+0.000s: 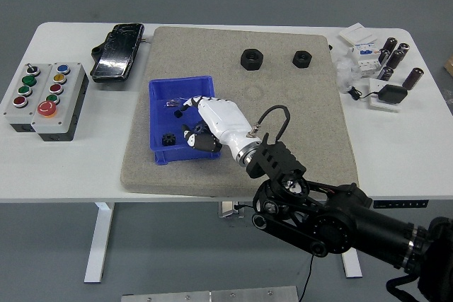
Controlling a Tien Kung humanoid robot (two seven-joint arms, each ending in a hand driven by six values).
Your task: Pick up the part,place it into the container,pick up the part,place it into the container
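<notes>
My right hand (188, 121), white with dark finger joints, reaches in from the lower right and hovers over the right half of the blue container (162, 90). Its fingers are spread and hold nothing. A small black part (168, 139) lies on the container's floor near the front left corner, just left of my fingertips (187, 131). A clear bit with a thin wire (170, 102) lies toward the container's back. A small black cube lies near the container's middle, and the hand partly hides a dark gear inside. Two black nuts (249, 58) (301, 58) sit at the back of the grey mat (297, 118).
A button box (44, 97) stands at the table's left, with a black device (117, 50) behind it. White boxes and dark cylinders (388, 56) crowd the back right corner, beside a black adapter with its cable (388, 94).
</notes>
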